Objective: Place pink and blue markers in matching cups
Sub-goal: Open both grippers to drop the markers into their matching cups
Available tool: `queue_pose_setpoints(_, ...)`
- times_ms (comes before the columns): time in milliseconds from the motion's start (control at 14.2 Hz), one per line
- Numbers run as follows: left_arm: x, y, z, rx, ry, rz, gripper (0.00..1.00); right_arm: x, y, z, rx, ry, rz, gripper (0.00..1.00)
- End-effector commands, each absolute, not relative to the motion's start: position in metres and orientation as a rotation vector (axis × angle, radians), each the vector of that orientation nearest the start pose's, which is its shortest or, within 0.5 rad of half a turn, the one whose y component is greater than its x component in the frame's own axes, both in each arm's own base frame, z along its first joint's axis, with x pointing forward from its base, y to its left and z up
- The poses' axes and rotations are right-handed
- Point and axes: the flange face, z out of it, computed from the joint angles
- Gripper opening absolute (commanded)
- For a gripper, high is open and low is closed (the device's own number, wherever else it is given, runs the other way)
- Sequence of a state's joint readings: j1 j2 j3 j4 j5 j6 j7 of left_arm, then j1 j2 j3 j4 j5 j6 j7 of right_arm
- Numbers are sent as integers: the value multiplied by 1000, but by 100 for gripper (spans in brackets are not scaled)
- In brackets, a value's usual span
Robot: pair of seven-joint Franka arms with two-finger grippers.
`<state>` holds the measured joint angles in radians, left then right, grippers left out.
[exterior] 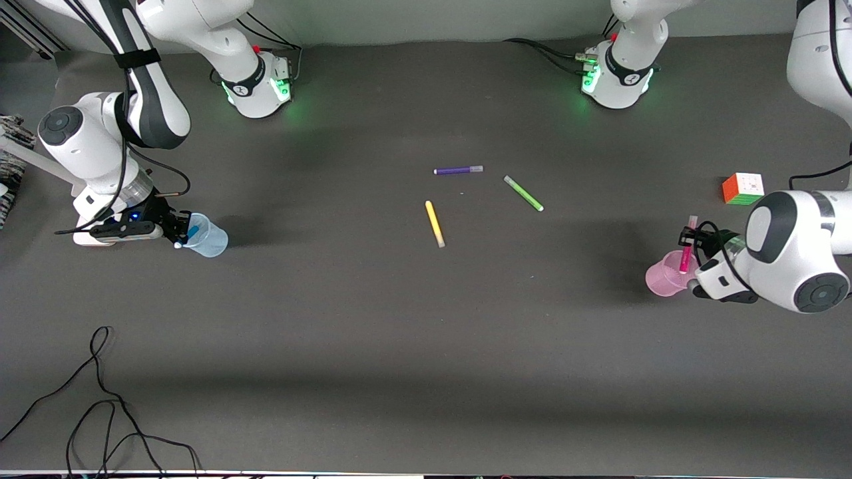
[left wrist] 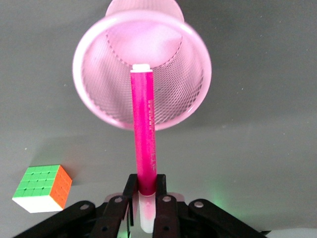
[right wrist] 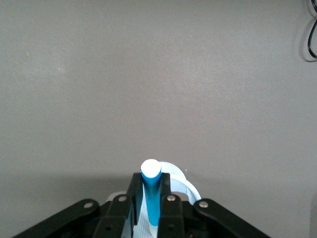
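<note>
From the front you see the left gripper [exterior: 692, 241] pinching the pink marker [exterior: 685, 256] into the pink cup [exterior: 665, 279]; the right gripper [exterior: 181, 234] holds the blue marker [exterior: 193, 233] at the blue cup [exterior: 208, 237]. The left wrist view shows the marker tip inside the cup; release it tilted and the cup may tip. In the right wrist view the blue cup is mostly hidden, so the blue marker's tip is probably inside.

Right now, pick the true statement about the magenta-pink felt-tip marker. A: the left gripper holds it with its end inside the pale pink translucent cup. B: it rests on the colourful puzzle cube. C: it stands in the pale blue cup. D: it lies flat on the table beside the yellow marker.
A: the left gripper is shut on the pink marker, whose tip reaches into the pink cup.
</note>
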<state>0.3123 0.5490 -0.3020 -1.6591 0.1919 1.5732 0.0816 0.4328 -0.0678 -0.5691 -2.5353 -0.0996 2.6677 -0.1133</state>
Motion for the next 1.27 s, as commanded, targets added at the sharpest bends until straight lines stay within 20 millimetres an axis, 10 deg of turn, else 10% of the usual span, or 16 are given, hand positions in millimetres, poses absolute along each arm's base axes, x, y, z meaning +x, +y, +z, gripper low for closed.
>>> queue_pose_setpoints(0,610,34,271,-2969,205,924,0,467,-64,306,-3185,-134,-292,99)
queue_pose_setpoints(141,613,37,273,-2972,217,928,87,468,-69,305,-3190,-119,-283,100)
queue_pose_setpoints(211,614,38,277,-2972,210,923,100,470,-69,306,-3192,-119,-285,100)
queue_pose_setpoints(633,631,43,335,-2949,-21,845,100,503,-57,358,-3185,-125,-237,100)
queue_pose_setpoints(1195,594,26,445,-3031,83,473,100,548,-14,525,-3139,-191,-66,100)
